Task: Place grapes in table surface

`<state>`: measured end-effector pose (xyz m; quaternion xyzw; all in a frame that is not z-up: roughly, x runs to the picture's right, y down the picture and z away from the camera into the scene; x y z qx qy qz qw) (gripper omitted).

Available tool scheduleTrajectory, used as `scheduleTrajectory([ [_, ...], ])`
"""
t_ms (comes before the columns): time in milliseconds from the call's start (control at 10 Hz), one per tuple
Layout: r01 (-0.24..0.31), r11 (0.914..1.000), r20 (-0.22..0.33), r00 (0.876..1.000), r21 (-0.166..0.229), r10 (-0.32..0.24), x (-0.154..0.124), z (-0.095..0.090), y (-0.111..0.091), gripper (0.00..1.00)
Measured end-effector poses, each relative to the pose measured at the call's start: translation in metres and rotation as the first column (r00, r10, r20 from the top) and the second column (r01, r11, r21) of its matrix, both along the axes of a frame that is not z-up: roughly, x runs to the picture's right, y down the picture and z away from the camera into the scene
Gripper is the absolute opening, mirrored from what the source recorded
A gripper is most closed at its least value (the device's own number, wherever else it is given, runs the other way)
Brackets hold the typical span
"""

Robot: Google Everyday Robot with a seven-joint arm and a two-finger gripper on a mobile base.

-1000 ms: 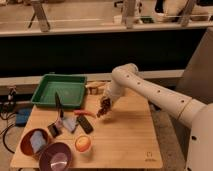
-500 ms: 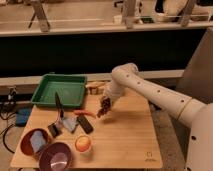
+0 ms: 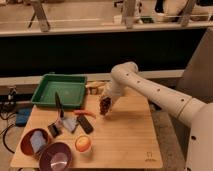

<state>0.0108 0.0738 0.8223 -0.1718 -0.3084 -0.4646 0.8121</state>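
My gripper point(image 3: 105, 106) hangs from the white arm over the middle of the wooden table surface point(image 3: 127, 137), just right of the green tray. A dark reddish bunch of grapes point(image 3: 105, 107) sits at the gripper's tip, a little above the wood. The grapes hide the fingertips.
A green tray point(image 3: 59, 90) stands at the back left. A knife point(image 3: 58, 104), a red pepper point(image 3: 85, 114), a dark block point(image 3: 84, 124), an orange fruit point(image 3: 83, 143), a brown bowl point(image 3: 34, 142) and a purple bowl point(image 3: 55, 156) lie front left. A banana point(image 3: 95, 88) lies behind the gripper.
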Motion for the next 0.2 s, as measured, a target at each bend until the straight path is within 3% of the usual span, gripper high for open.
scheduleTrajectory([
  [200, -0.014, 0.9999, 0.009, 1.0, -0.002, 0.014, -0.0011, -0.0028, -0.0027, 0.8],
])
